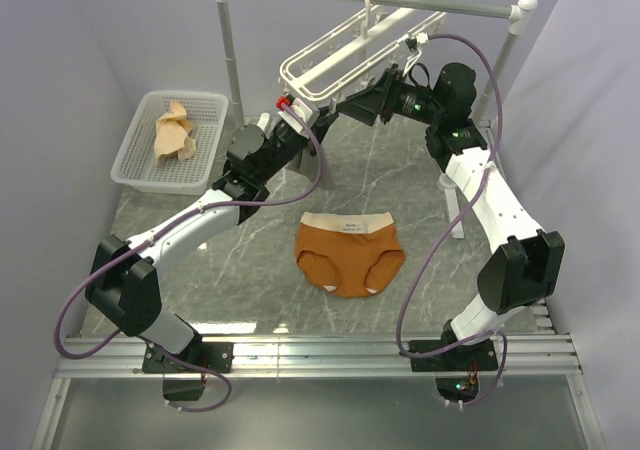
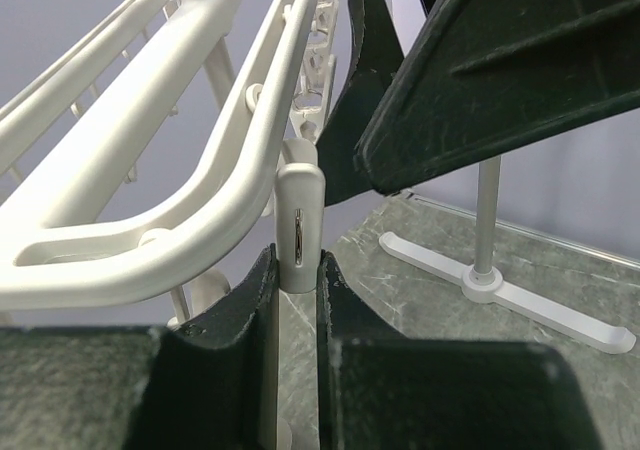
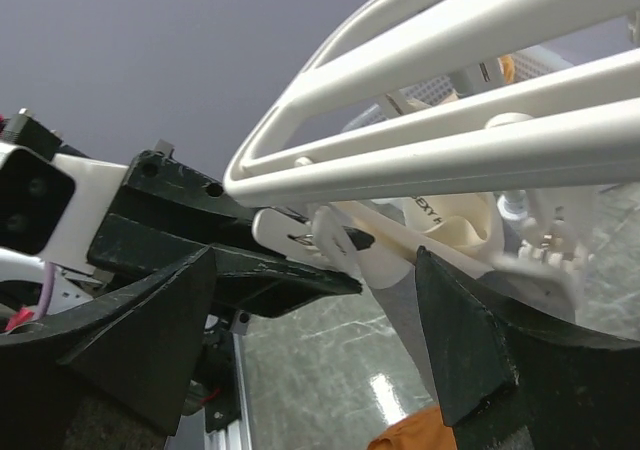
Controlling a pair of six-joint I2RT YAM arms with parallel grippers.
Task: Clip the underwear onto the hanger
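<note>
Table (image 1: 220, 260), underwear (image 1: 350, 255) flat, L gripper (image 2: 297, 270) pinching hanger clip (image 2: 298, 210)

The left arm (image 1: 190, 225) stretches forward with its elbow folded low and back and its wrist raised toward the middle. The left tool (image 2: 297, 270) is drawn narrow on a white clip (image 2: 298, 215) — its fingers (image 2: 250, 305) press the clip from both sides. The right arm (image 1: 490, 200) climbs more steeply, bends at the elbow and turns inward. The right tool (image 1: 350, 105) faces the left one, close by — its jaws stand wide apart.
</note>
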